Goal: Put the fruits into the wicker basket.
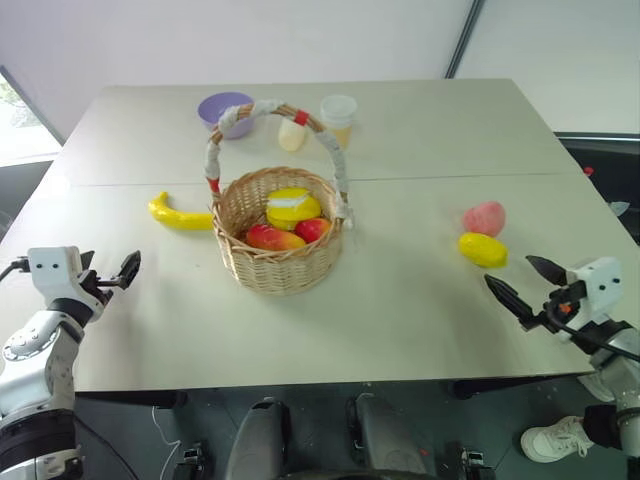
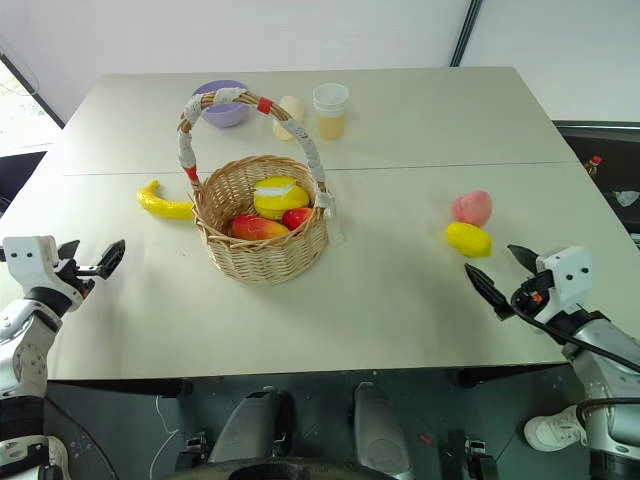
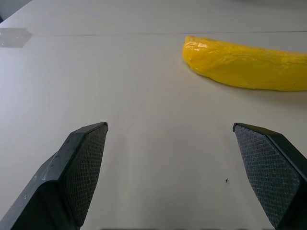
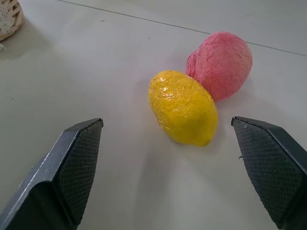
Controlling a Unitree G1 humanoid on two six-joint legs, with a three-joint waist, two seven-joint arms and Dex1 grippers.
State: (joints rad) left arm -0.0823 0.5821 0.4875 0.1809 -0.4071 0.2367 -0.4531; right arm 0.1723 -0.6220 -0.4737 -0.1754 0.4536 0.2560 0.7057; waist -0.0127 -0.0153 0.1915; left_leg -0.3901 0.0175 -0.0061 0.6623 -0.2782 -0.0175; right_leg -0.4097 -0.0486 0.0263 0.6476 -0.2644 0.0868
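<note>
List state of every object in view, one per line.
left gripper: open, empty, short of the banana
right gripper: open, empty, facing the lemon
banana: on the table, left of the basket
lemon: on the table, against the peach
peach: on the table, outside the basket
wicker basket: upright, handle up, already holding fruits
purple bowl: upright, behind the basket
cup: upright, holding something yellowish

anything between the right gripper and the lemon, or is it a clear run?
Clear run. In the right wrist view, bare table lies between the open right gripper and the lemon. The peach sits just behind the lemon, touching it.
</note>
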